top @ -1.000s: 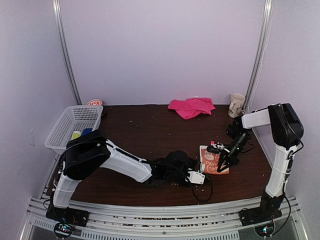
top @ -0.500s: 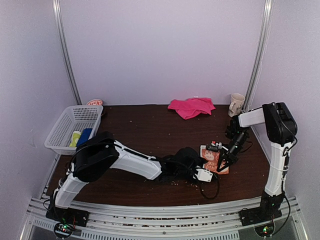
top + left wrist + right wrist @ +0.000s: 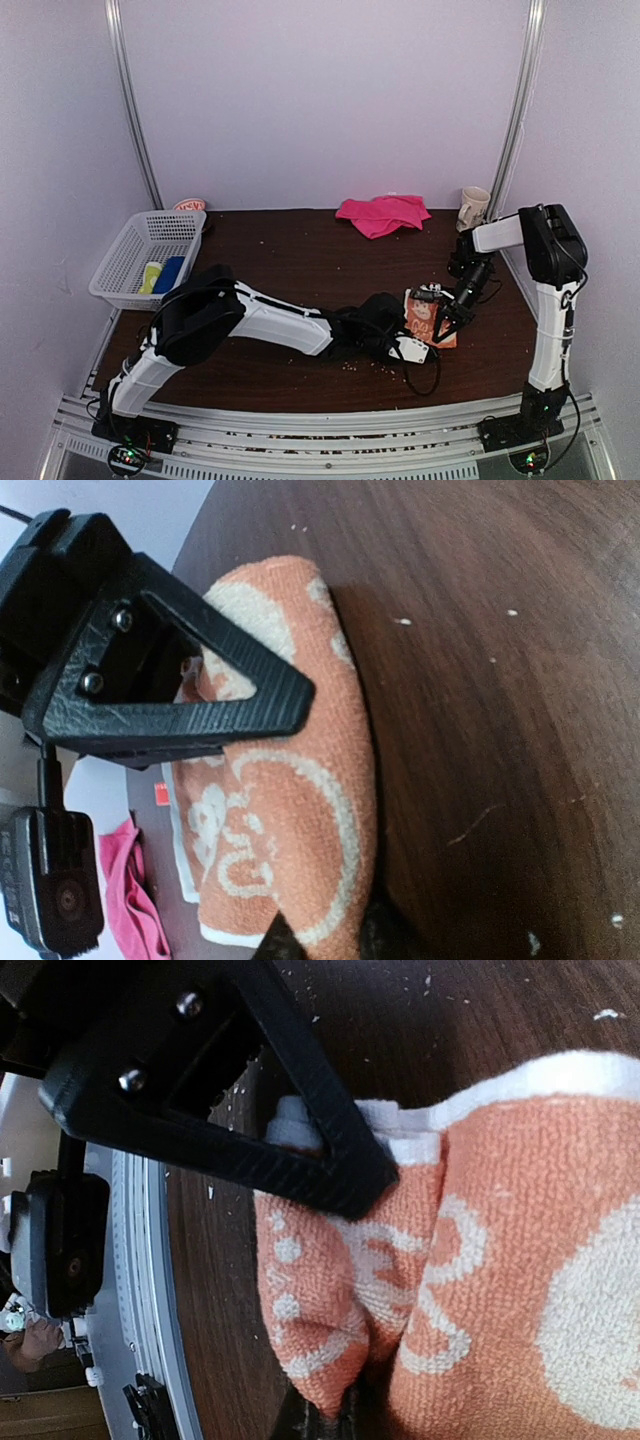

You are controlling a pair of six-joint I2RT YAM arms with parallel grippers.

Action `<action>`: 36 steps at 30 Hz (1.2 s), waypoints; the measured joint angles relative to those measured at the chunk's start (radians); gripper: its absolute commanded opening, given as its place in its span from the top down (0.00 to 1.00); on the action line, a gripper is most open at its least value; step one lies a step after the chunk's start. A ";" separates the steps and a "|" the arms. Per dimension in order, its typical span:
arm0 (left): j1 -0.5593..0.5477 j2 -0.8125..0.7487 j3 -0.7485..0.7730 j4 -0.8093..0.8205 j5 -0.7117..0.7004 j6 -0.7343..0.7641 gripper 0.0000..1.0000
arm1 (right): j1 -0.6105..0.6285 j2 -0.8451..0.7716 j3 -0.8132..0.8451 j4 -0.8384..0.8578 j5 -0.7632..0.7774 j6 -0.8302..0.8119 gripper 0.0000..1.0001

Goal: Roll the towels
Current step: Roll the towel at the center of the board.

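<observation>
Orange towel looked light, soft and floppy, likely to sag. Left gripper pinched its left fold, right gripper clamped the right edge. Hems looked the best hold.

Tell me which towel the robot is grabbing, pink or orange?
The orange towel with cream cartoons, at the front right. The left gripper and the right gripper both pinch it. The pink towel lies alone, farther back.
</observation>
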State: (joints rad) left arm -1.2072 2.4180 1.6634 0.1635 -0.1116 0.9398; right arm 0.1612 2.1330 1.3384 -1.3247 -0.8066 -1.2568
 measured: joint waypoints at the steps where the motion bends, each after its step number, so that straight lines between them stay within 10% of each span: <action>1: 0.000 0.000 0.000 -0.006 0.000 0.001 0.98 | 0.000 0.006 0.012 -0.007 0.000 0.001 0.93; 7: 0.001 -0.017 -0.025 -0.010 -0.024 -0.066 1.00 | 0.010 0.067 0.116 -0.055 0.001 0.008 0.72; 9: 0.002 -0.035 -0.047 -0.020 -0.035 -0.111 1.00 | 0.025 0.075 0.141 -0.058 -0.003 0.008 0.50; 10: 0.002 -0.045 -0.058 -0.026 -0.039 -0.132 1.00 | 0.035 0.076 0.150 -0.058 -0.004 0.005 0.07; 11: 0.001 -0.056 -0.071 -0.033 -0.045 -0.154 1.00 | 0.043 0.076 0.156 -0.059 -0.005 0.013 0.01; 22: -0.005 -0.170 -0.200 -0.113 -0.072 -0.397 1.00 | 0.077 -0.165 0.112 0.041 0.048 0.111 0.00; 36: -0.007 -0.213 -0.147 -0.354 -0.013 -0.591 0.96 | 0.029 -0.713 -0.481 0.738 0.240 0.224 0.00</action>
State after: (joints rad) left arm -1.2144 2.2051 1.5162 -0.1909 -0.1246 0.3485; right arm 0.1902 1.4197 0.8570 -0.5869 -0.5663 -1.0332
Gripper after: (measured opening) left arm 0.057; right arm 0.999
